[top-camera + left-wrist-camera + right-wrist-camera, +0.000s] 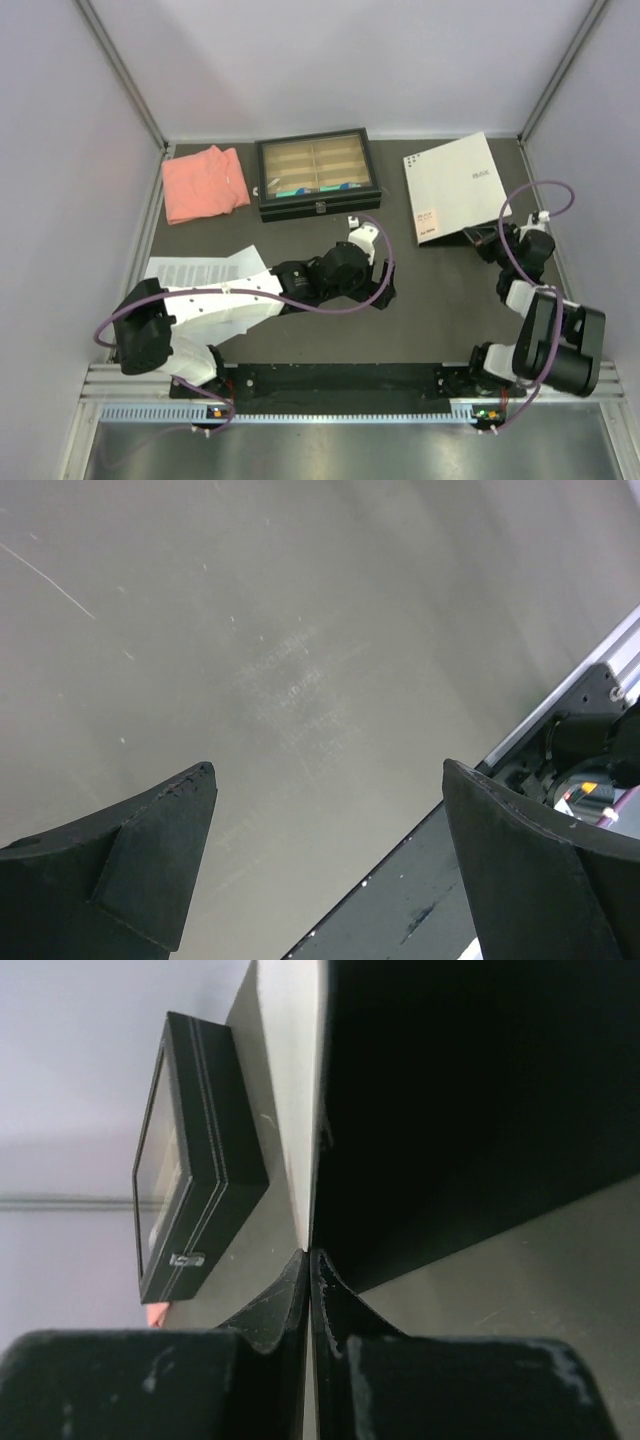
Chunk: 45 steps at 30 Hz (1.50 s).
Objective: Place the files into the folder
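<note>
Printed files (pixel 195 270) lie at the left of the top view on the dark table (pixel 420 300), flat, with the left arm's white link crossing over their lower right part. The white folder (pixel 450 185) sits well apart from them at the upper right, its small label near its lower left corner. Its lower right corner is raised off the table, and a wedge of matte black inside shows beneath it.

The right gripper (pixel 311 1255) has its jaws pressed together on the thin edge of the folder's cover. In the right wrist view the cover stands between the fingertips, white outside to the left and black inside to the right.

The left gripper (pixel 328 768) is spread wide and holds nothing. Its wrist view shows bare table surface between the fingers and a metal rail (pixel 560 690) at the right edge of the frame.

A black case with a glass lid (pixel 315 172) stands at the upper middle of the top view, tan compartments visible inside, just left of the folder. A folded salmon-pink cloth (pixel 205 183) lies just beside the case on its left, above the files.
</note>
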Tool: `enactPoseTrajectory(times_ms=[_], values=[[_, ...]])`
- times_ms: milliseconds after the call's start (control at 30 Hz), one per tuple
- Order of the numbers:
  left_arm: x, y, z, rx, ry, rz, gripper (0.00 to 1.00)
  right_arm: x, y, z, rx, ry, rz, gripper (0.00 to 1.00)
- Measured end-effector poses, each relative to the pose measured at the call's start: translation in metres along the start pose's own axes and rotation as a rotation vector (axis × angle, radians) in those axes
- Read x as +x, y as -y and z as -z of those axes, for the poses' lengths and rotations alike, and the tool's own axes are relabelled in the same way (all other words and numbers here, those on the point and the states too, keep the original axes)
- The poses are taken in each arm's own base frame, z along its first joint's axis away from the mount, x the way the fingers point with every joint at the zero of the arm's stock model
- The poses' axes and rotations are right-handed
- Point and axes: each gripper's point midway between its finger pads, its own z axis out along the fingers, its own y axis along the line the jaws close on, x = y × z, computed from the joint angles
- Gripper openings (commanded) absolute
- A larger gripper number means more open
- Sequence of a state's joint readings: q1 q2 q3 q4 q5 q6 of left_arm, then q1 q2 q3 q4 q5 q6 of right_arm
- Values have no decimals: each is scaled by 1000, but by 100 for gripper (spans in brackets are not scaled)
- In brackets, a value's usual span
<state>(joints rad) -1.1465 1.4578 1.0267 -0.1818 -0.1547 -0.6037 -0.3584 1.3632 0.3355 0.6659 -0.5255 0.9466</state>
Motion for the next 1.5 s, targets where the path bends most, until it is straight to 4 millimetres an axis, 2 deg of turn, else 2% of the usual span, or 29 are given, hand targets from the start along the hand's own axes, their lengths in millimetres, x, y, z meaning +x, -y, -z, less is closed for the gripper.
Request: enactPoseTrajectory(times_ms=[133, 367, 467, 500, 567, 600, 700, 800, 1033, 1133, 1267, 1367, 1500], values=[[-15, 4, 7, -4, 32, 1, 99, -6, -22, 16, -11, -5, 127, 0], [-41, 18, 11, 25, 78, 14, 98, -1, -45, 68, 7, 35, 309, 0], [-49, 26, 1, 39, 71, 18, 99, 0, -47, 79, 23, 57, 310, 16], [-51, 28, -4, 44, 67, 19, 98, 0, -46, 79, 28, 57, 298, 23], [-53, 33, -13, 58, 55, 17, 98, 4, -41, 74, 39, 29, 261, 31], [-52, 34, -18, 62, 47, 15, 97, 8, -36, 68, 49, 1, 229, 44], [-54, 37, -39, 78, 17, 7, 91, 23, -12, 53, 94, -88, 125, 63], [-64, 34, -63, 106, -2, 26, 82, 32, 2, 47, 110, -139, 40, 72], [-113, -6, -136, 115, 30, 89, 70, 27, 9, 37, 63, -151, -38, 74], [-137, -23, -168, 128, 77, 93, 68, 32, 14, 30, 48, -183, -67, 75], [-156, -32, -201, 155, 120, 84, 67, 34, 19, 25, 46, -196, -83, 75], [-163, -35, -225, 182, 141, 74, 66, 31, 18, 21, 33, -187, -99, 75], [-152, -43, -252, 210, 126, 72, 65, 27, 21, 12, 20, -174, -141, 74]])
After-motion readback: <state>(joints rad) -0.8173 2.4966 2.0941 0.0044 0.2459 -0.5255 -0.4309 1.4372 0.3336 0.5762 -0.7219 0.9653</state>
